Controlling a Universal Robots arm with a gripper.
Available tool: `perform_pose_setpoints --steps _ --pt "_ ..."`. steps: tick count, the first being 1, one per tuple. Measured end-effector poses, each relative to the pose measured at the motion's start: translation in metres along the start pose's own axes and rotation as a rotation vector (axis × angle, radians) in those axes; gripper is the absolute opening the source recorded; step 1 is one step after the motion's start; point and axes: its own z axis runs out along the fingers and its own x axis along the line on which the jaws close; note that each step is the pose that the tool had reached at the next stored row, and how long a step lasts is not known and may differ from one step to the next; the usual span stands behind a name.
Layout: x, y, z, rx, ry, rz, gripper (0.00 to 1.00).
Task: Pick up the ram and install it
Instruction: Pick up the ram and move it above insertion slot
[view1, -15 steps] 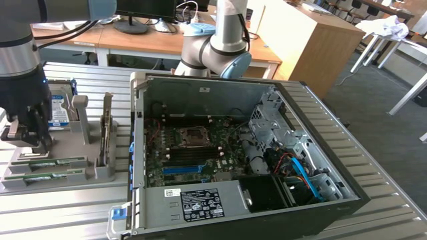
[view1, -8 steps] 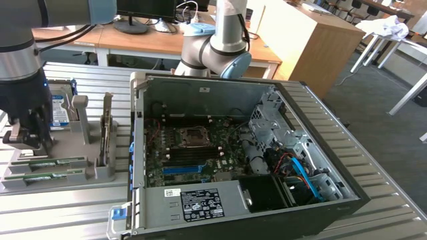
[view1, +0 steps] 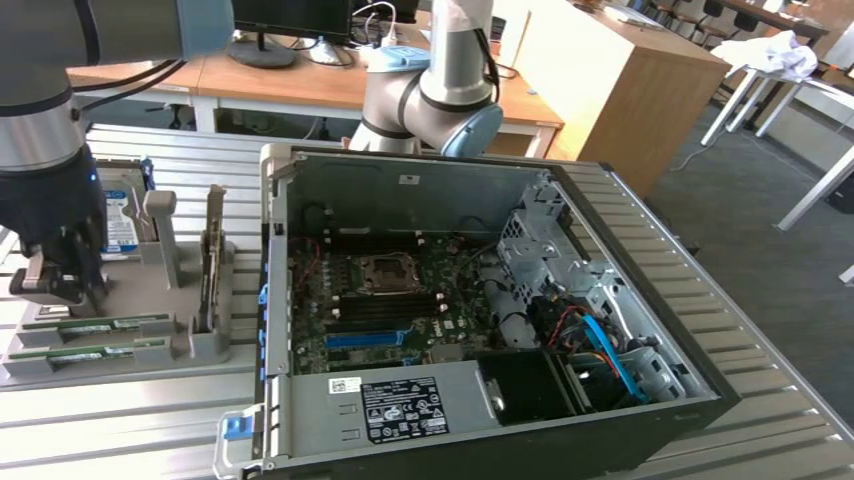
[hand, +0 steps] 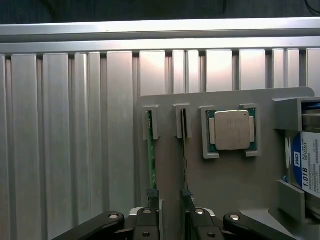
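Two ram sticks (hand: 150, 150) on edge in the grey holder (hand: 225, 185), my gripper (hand: 169, 199) hovering close, fingers apart.

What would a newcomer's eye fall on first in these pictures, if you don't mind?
The open PC case sits mid-table in the exterior view, its motherboard bared. At that view's left, the gripper hangs open over a grey holder with two ram sticks. In the wrist view, a silver CPU sits in the same holder beside them.
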Motion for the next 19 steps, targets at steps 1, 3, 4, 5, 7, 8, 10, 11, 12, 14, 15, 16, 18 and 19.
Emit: perform_pose_setpoints --steps 1,3,4,5,7,8,10,11,12,14,15,16,18,19 --pt "0.0000 0.0000 0.0011 -0.0001 0.0000 0.000 0.30" --pt "-0.0001 0.0000 0.0031 0.0000 0.0000 0.000 0.30" --pt "-0.0001 0.0000 0.0035 -0.0001 0.0001 0.000 0.30" --pt "-0.0001 0.0001 0.0035 -0.0002 0.0001 0.000 0.30" --pt "-0.0001 0.0001 0.0035 -0.0002 0.0001 0.000 0.30" --pt "-0.0001 0.0000 0.0036 -0.0002 0.0001 0.000 0.30" --pt "0.0004 0.0000 0.0038 0.0002 -0.0002 0.000 0.30" --pt "0.0010 0.0000 0.0038 0.0002 -0.0001 0.000 0.30" --pt "0.0016 -0.0001 0.0037 0.0000 0.0000 0.000 0.30" --pt "0.0028 -0.0001 0.0037 0.0000 0.0001 0.000 0.30" --pt "0.0033 -0.0001 0.0038 -0.0001 0.0000 0.000 0.30" --pt "0.0039 -0.0001 0.0038 0.0000 0.0000 0.000 0.30" --pt "0.0052 -0.0001 0.0038 0.0000 0.0000 0.000 0.30" --pt "0.0059 -0.0001 0.0038 -0.0001 0.0001 0.000 0.30"
